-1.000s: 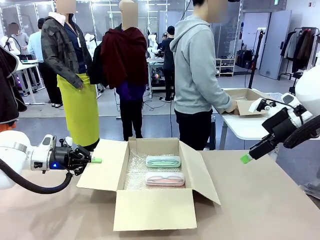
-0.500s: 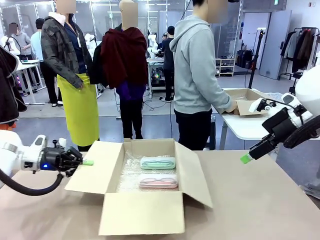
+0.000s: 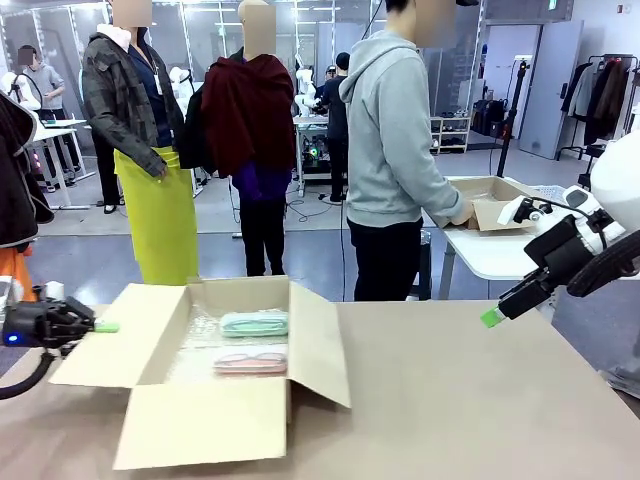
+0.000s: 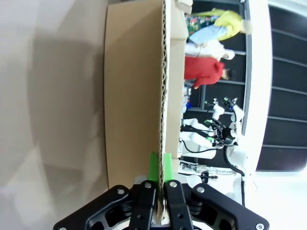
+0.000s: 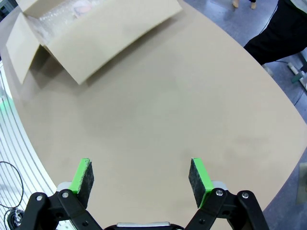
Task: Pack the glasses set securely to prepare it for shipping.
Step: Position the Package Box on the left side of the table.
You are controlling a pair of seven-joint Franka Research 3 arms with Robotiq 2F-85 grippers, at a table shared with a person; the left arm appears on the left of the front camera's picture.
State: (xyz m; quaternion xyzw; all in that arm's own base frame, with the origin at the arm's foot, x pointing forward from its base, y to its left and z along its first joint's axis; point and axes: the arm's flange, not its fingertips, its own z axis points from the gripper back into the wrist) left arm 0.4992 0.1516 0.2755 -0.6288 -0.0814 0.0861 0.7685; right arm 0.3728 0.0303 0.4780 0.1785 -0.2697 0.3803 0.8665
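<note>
Cases, mint green [image 3: 254,322] and pale pink [image 3: 250,362], are lying side by side on bubble wrap inside the open cardboard box [image 3: 205,435]. My left gripper [image 3: 97,327] is pinching the box's left flap [image 4: 136,96]; my right gripper [image 3: 490,317] is hanging wide apart and empty over the table [image 5: 192,96]. I'm judging dragging the open box farther left is next. Case details are looking blurry.

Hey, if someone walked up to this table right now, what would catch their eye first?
Probably the open cardboard box at the table's left, with a mint green case and a pale pink case lying side by side on bubble wrap inside. Next, the left gripper, shut on the box's left flap. The right gripper hangs open above the table's right side.
</note>
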